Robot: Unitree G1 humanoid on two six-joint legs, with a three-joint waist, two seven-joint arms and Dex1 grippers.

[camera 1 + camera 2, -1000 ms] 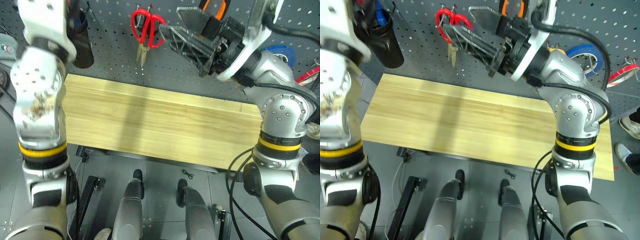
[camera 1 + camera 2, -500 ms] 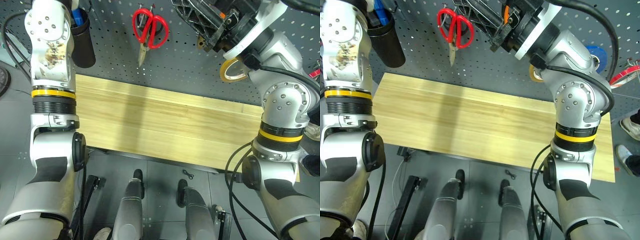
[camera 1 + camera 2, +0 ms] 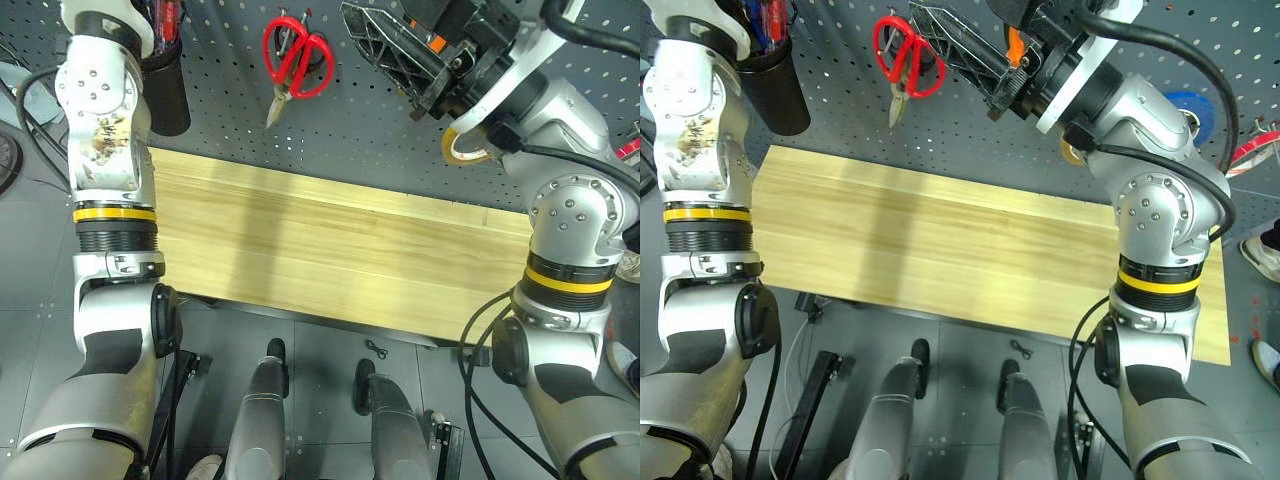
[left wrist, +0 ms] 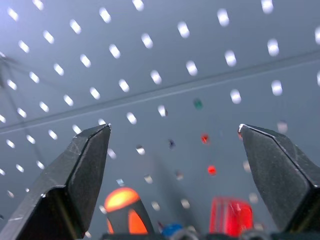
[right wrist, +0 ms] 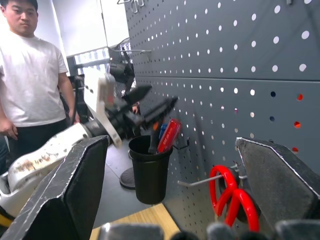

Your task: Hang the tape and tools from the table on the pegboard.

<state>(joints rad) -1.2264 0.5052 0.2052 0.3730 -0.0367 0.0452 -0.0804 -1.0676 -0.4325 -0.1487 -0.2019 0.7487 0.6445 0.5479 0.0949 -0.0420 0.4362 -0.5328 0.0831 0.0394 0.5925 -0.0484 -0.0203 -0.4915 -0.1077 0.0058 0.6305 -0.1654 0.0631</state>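
At far left a black cup (image 3: 768,85) hangs on the pegboard (image 3: 360,140), holding a red screwdriver (image 5: 168,135). The left pincer (image 4: 175,165) stands above it with fingers spread wide, holding nothing. Right of the cup, red scissors (image 3: 295,60) hang from a hook. The right pincer (image 3: 385,50) is up by the board, gaping and empty. Red tape (image 3: 1250,150) hangs far right. The bench (image 3: 330,250) is bare.
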